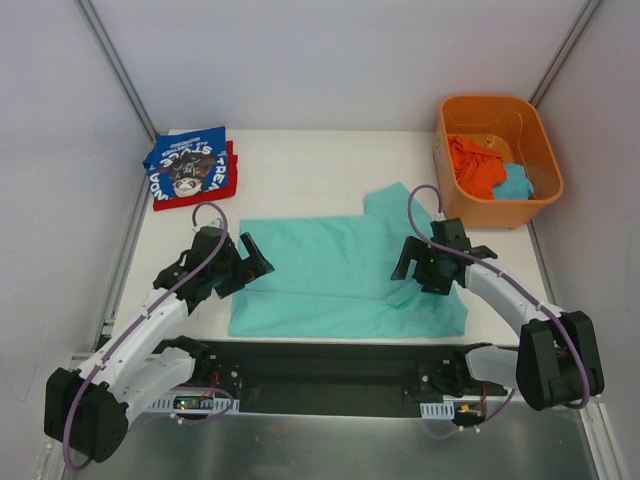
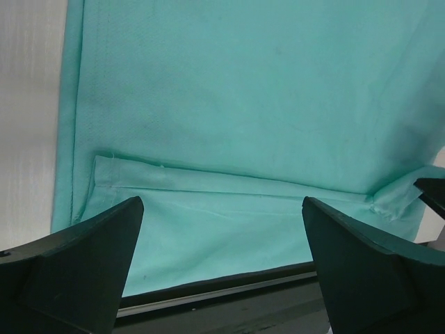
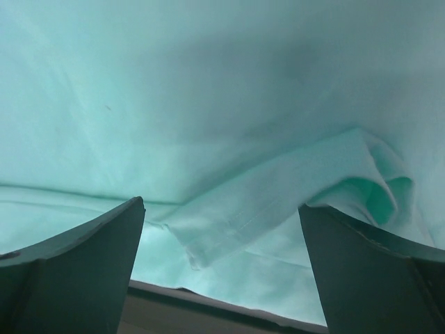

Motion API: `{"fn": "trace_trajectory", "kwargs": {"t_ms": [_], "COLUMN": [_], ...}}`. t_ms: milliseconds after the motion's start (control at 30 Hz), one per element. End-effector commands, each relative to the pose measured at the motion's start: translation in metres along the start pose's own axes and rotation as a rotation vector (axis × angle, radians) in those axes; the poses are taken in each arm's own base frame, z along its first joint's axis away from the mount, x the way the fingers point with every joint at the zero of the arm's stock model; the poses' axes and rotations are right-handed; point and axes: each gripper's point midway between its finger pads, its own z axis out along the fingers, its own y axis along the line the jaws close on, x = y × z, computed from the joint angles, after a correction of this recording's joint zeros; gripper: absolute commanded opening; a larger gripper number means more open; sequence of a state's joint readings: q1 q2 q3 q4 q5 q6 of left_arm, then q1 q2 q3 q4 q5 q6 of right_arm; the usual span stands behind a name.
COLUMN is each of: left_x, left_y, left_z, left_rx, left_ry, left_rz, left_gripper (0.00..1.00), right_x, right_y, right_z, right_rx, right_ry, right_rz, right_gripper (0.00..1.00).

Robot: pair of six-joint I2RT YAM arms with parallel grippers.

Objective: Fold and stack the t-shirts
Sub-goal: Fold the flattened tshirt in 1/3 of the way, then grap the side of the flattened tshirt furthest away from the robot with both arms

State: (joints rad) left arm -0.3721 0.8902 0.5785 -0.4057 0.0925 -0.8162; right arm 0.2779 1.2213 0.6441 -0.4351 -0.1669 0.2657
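Top view: mint-teal t-shirt spread flat mid-table. My left gripper at its left edge, right gripper over its right side, both jaws wide apart.

Only top view shows royal-blue t-shirt folded atop red t-shirt in far-left corner, orange tub far right.

Left wrist: flat hem seam. Right wrist: rumpled fold ahead.

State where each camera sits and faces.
Top external: above, behind the robot, looking down on the table, left arm, right arm, mint-teal t-shirt.
Left wrist: on the left arm, facing the t-shirt's hem past the open left fingers.
Right wrist: on the right arm, facing a rumpled fold past the open right fingers.
Shared: all three show the t-shirt.
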Motion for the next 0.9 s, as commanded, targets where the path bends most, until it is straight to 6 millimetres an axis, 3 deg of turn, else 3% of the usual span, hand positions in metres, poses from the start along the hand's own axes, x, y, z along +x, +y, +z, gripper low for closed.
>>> {"fn": "trace_trajectory", "kwargs": {"t_ms": [0,167,233,367,467,500,533,567,600,633,700,833,867], "left_x": [-0.005,-0.013,-0.016,-0.035,-0.054,-0.061,-0.075,-0.084,-0.092,-0.107,-0.116,-0.154,-0.155], "left_y": [0.002,0.004,0.004,0.003,0.009,0.009,0.005,0.014,0.016,0.010,0.017,0.011,0.018], "left_z": [-0.006,-0.011,-0.013,-0.020,-0.014,-0.013,-0.014,-0.006,-0.002,-0.003,0.014,0.037,0.052], "left_rx": [-0.008,-0.038,-0.050,-0.100,-0.169,-0.178,-0.181,-0.226,-0.242,-0.242,-0.292,-0.342,-0.374], "left_ry": [-0.038,-0.065,-0.071,-0.124,-0.137,-0.138,-0.155,-0.137,-0.135,-0.152,-0.113,-0.120,-0.085], "left_rz": [0.003,0.010,0.019,0.032,0.018,0.013,0.015,-0.012,-0.019,-0.014,-0.020,-0.004,-0.006], "left_gripper": [0.99,0.99,0.99,0.99,0.99,0.99,0.99,0.99,0.99,0.99,0.99,0.93,0.91], "right_x": [-0.061,-0.089,-0.091,-0.108,-0.123,-0.147,-0.149,-0.156,-0.181,-0.183,-0.202,-0.255,-0.261], "right_y": [0.036,0.050,0.047,0.047,0.055,0.061,0.055,0.054,0.064,0.058,0.060,0.083,0.086], "right_z": [-0.010,-0.004,0.000,-0.016,-0.028,-0.040,-0.033,-0.032,-0.042,-0.027,-0.022,0.004,0.009], "right_rx": [-0.086,-0.061,-0.015,0.038,0.042,0.066,0.109,0.132,0.142,0.186,0.223,0.221,0.221], "right_ry": [-0.196,-0.201,-0.172,-0.213,-0.223,-0.283,-0.246,-0.246,-0.299,-0.248,-0.254,-0.283,-0.279], "right_rz": [0.026,0.094,0.098,0.045,-0.061,-0.088,-0.149,-0.172,-0.195,-0.238,-0.265,-0.331,-0.339], "right_gripper": [0.97,0.97,0.97,0.97,0.97,0.97,0.97,0.97,0.97,0.97,0.97,0.97,0.97]}}
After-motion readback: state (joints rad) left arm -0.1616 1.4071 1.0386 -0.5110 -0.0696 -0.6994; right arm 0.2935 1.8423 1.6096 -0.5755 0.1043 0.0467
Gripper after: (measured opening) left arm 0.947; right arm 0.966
